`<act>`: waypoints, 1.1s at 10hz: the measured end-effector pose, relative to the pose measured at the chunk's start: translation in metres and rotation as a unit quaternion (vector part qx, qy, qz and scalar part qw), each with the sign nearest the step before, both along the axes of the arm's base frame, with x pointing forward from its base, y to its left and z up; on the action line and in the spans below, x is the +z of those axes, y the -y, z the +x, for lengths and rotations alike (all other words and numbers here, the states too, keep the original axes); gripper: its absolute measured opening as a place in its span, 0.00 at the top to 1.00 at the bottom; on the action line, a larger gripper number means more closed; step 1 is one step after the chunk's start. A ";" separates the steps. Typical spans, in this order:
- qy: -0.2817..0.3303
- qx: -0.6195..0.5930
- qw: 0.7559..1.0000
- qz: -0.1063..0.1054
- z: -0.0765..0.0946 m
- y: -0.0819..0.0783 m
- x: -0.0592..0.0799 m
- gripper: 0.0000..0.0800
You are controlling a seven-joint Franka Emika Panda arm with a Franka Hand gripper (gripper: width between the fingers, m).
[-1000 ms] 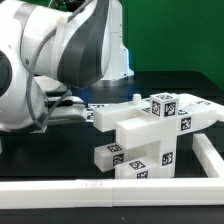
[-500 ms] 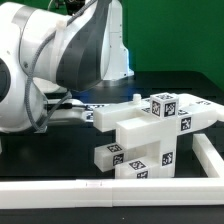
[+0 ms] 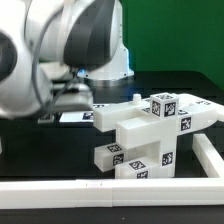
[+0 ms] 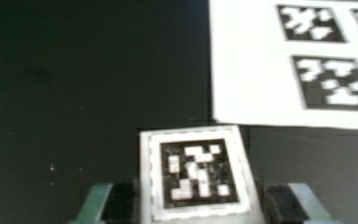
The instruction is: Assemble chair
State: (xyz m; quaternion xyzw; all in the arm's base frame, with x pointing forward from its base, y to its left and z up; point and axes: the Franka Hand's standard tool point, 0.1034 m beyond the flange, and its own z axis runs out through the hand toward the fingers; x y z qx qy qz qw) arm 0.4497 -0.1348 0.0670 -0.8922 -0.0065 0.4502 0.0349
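Observation:
The partly built chair [image 3: 150, 125] stands at the exterior view's right: glossy white tagged slabs and blocks joined together, with small tagged blocks at its base. In the wrist view a small white chair piece [image 4: 197, 170] with one black-and-white tag is held above the black table between my fingers [image 4: 101, 200]. My gripper [image 4: 201, 205] is closed on the piece. In the exterior view the gripper is mostly hidden behind the arm [image 3: 60, 50], to the left of the chair.
The marker board [image 4: 291, 60] lies flat just beyond the small piece; it also shows under the arm in the exterior view [image 3: 75, 117]. A long white border rail [image 3: 110, 190] runs along the front and up the right side.
The arm has risen slightly over the table at the exterior view's left; its body fills the upper left much as before. The partly built chair has not moved.

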 end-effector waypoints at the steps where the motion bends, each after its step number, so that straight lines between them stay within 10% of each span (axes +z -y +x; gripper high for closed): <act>1: 0.037 0.006 0.999 0.005 0.013 -0.004 0.023 0.65; 3: 0.127 0.021 0.992 0.016 0.020 -0.011 0.050 0.65; 7: 0.244 0.018 0.970 -0.001 0.031 -0.010 0.045 0.65; 9: 0.313 0.007 0.949 0.026 0.057 -0.058 0.082 0.64; 11: 0.397 0.018 0.917 0.031 0.074 -0.065 0.112 0.64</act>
